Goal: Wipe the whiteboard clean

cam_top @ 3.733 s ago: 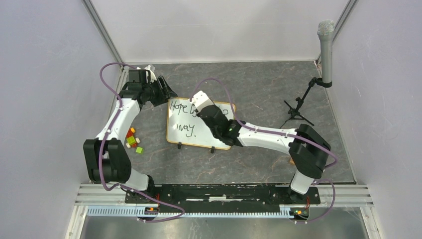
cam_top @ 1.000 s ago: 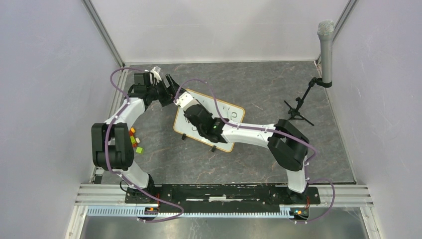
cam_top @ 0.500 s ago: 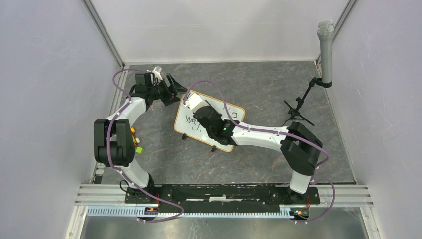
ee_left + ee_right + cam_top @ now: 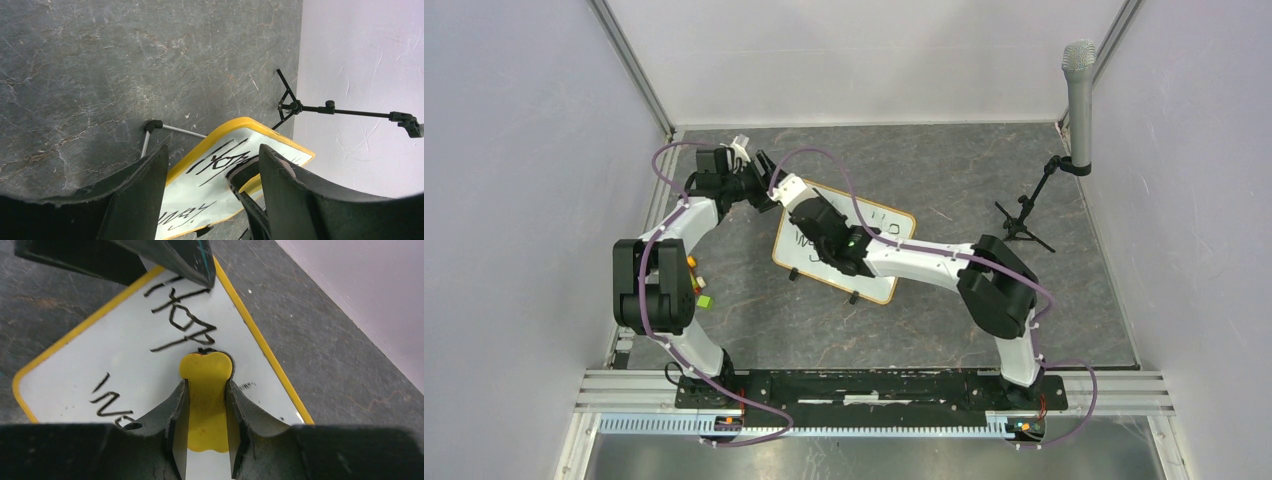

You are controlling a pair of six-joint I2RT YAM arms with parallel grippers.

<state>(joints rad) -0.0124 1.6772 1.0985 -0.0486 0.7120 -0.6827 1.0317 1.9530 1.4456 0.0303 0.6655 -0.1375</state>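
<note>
My right jaws pinch yellow eraser (image 4: pixel 206 390), flat on whiteboard (image 4: pixel 115 360). Black writing (image 4: pixel 180 315) just ahead, toward top of frame. My left jaws wide, near board corner.

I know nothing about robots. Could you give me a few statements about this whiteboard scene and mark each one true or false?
1. The right fingers grip a yellow eraser set against the whiteboard. True.
2. The whiteboard is wiped clean. False: black writing shows on it.
3. The left fingers are shut tight. False: they stand open, at a corner of the board.
4. A microphone stands at the far right corner of the table. True.
5. Small coloured blocks lie on the whiteboard. False: they lie on the table, beside the left arm.
</note>
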